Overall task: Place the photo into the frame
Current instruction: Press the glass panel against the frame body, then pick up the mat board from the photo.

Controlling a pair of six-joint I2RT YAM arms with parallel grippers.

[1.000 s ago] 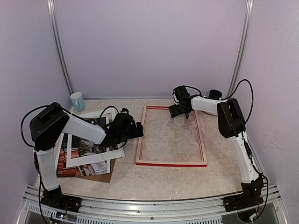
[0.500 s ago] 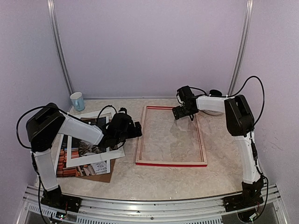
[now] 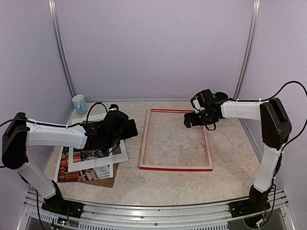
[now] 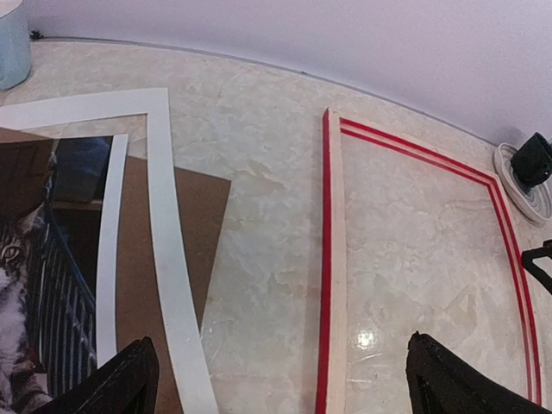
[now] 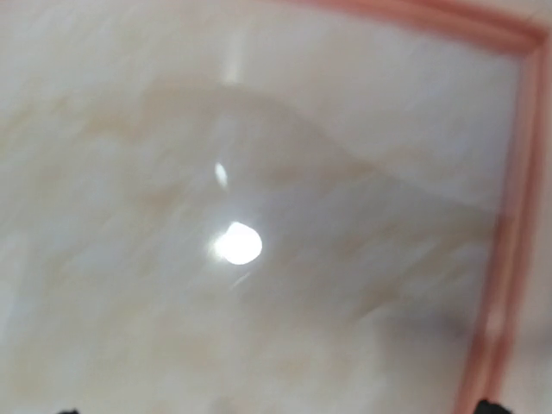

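The red frame (image 3: 175, 139) lies flat in the middle of the table, pale wood back up; its left rail (image 4: 331, 259) shows in the left wrist view and one corner (image 5: 517, 52), blurred, in the right wrist view. The cat photo (image 3: 88, 152) lies at the left under a white mat border (image 3: 98, 160) on a brown backing board (image 3: 103, 181); the left wrist view also shows the photo (image 4: 34, 285). My left gripper (image 3: 129, 128) is open and empty (image 4: 289, 388), between the mat and the frame's left rail. My right gripper (image 3: 190, 120) hovers over the frame's far right part, jaws wide and empty (image 5: 276, 410).
A light-blue cup (image 3: 79, 104) stands at the back left. A black object on a white dish (image 3: 220, 96) sits at the back right beyond the frame. The mat (image 4: 164, 216) and board (image 4: 185, 224) overlap askew. Walls close in on three sides.
My left arm has risen and its gripper has drawn back a little left from the frame. My right gripper has moved right and nearer, towards the frame's right rail.
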